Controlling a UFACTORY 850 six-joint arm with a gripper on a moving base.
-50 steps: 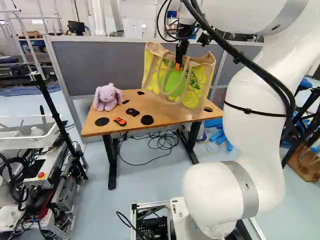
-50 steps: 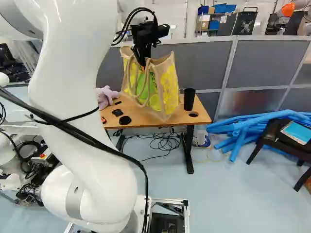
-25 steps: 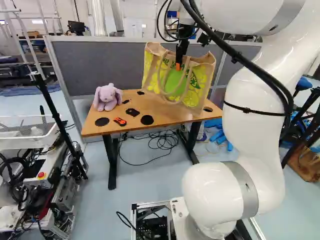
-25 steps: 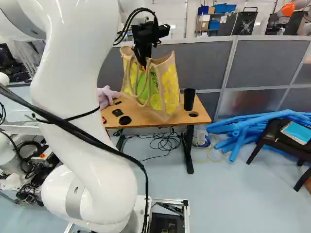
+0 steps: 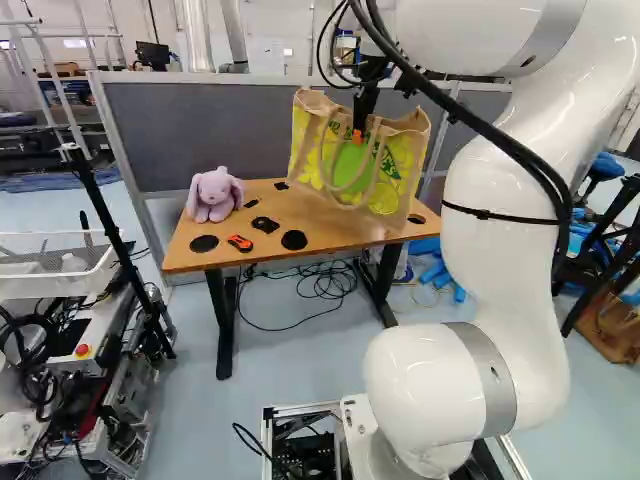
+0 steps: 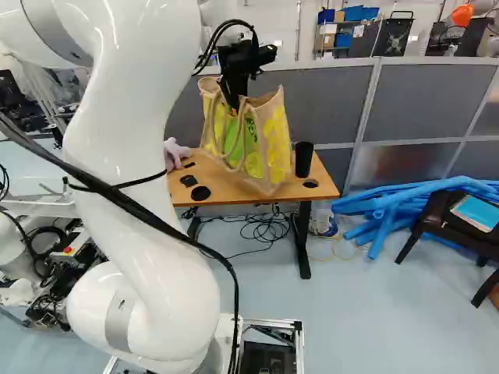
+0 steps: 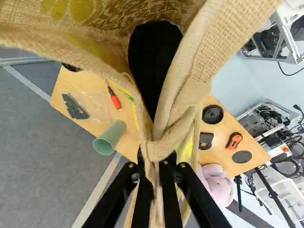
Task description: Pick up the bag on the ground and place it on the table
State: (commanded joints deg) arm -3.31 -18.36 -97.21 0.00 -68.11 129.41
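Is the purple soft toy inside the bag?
No, the purple soft toy sits on the table, outside the bag and left of it in the left base view.

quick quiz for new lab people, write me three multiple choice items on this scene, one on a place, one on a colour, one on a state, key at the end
1. Where is the plush bunny?
A) on the table
B) under the table
C) behind the table

2. What colour are the tubes?
A) red
B) yellow
C) blue

3. What is the gripper doing?
A) standing open
B) gripping the bag
C) gripping the bunny

Key:
1: A, it sits on the tabletop in the left base view.
2: C, they show blue in the right base view.
3: B, the wrist view shows the bag's fabric pinched between both fingers.
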